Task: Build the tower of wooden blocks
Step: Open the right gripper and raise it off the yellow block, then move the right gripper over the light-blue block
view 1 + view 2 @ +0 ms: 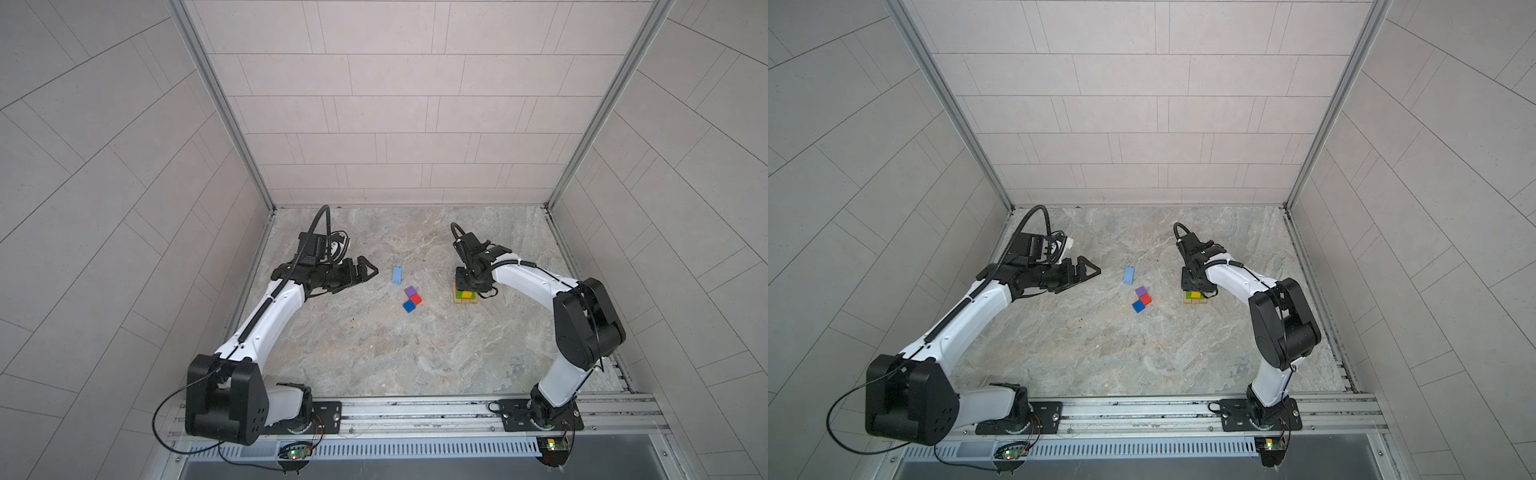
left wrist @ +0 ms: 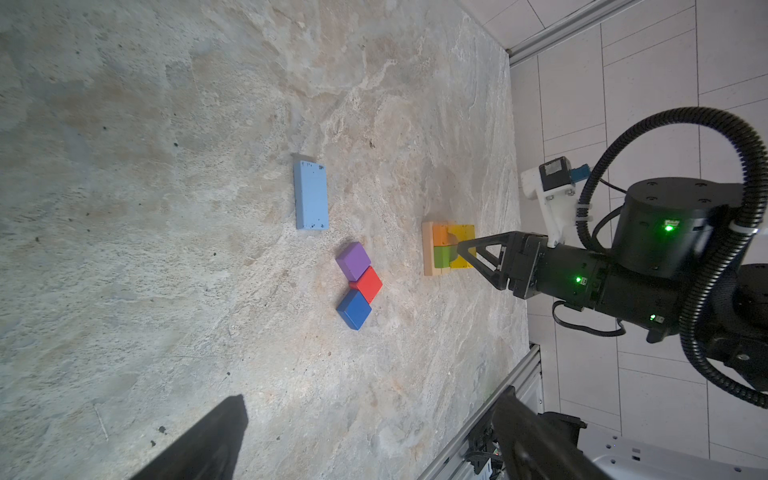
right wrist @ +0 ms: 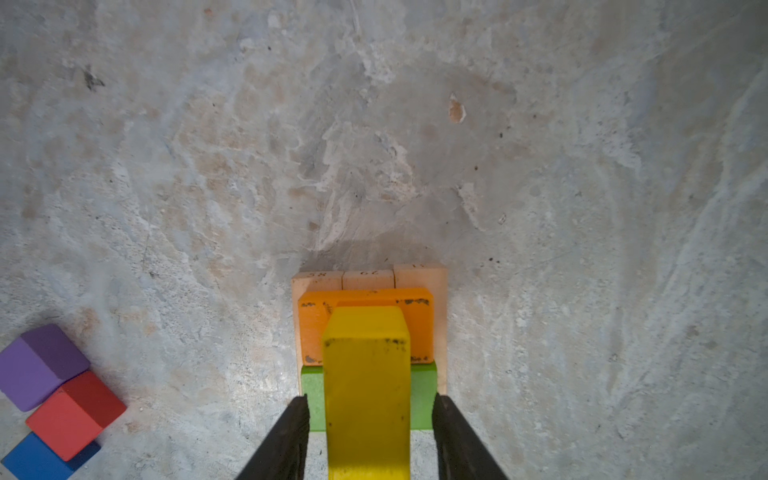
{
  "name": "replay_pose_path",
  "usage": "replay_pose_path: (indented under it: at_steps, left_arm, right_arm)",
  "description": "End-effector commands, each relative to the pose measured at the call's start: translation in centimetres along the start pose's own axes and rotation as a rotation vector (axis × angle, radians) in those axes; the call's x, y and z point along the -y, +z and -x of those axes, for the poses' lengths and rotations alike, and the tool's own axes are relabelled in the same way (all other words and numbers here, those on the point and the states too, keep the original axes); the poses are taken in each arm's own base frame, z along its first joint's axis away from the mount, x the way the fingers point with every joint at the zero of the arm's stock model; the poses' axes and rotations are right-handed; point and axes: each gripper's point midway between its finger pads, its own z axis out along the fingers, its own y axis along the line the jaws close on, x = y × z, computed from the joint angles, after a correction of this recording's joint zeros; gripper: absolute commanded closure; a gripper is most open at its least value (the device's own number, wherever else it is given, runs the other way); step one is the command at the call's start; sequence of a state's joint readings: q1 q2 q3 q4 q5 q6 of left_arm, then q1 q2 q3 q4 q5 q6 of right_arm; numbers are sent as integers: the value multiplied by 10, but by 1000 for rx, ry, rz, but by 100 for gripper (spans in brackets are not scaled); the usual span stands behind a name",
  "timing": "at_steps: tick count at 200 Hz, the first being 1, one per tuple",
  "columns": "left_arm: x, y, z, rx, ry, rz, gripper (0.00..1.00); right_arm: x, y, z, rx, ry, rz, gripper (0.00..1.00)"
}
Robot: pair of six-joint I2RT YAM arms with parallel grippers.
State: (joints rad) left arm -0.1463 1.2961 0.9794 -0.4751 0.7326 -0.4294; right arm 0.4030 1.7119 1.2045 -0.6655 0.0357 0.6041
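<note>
**R gripper (image 3: 370, 401) straddles the yellow, no grip**

Fingers parted either side of the yellow oblong (image 3: 365, 374), w/ a gap showing both sides. Yellow tops the tower (image 1: 464, 297), lying across orange (image 3: 316, 328) and green (image 3: 422, 395) on the tan base (image 3: 368, 279). L gripper (image 1: 365, 272) hangs wide open, well apart. Loose on the table (image 1: 374, 353) between the arms: light-blue oblong (image 1: 397, 276), plus purple (image 1: 410, 291), red (image 1: 415, 299) and blue cubes (image 1: 409, 306) clustered, touching.

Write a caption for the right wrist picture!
Right gripper, open, straddles the yellow block atop the orange block and green block on the tan base.
</note>
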Motion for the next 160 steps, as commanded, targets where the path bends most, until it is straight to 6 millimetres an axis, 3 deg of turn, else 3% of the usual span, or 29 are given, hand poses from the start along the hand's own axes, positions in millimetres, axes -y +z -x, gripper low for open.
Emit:
replay_pose_path:
  at_steps: [1, 31, 83, 120, 160]
  left_arm:
    - [-2, 0, 0, 4, 5, -2, 1]
    - [-2, 1, 0, 1, 1, -2, 1]
    - [-3, 1, 0, 3, 2, 2, 1]
    - [-1, 1, 0, -2, 0, -5, 1]
    - [0, -1, 0, 3, 5, -7, 1]
  right_arm:
    - [6, -26, 9, 49, -1, -4, 49]
    - [2, -47, 15, 83, -34, 25, 46]
    - [-9, -76, 31, 131, -66, 66, 31]
    - [-34, -86, 42, 144, -94, 103, 30]
    - [-73, -82, 45, 134, -132, 129, 30]
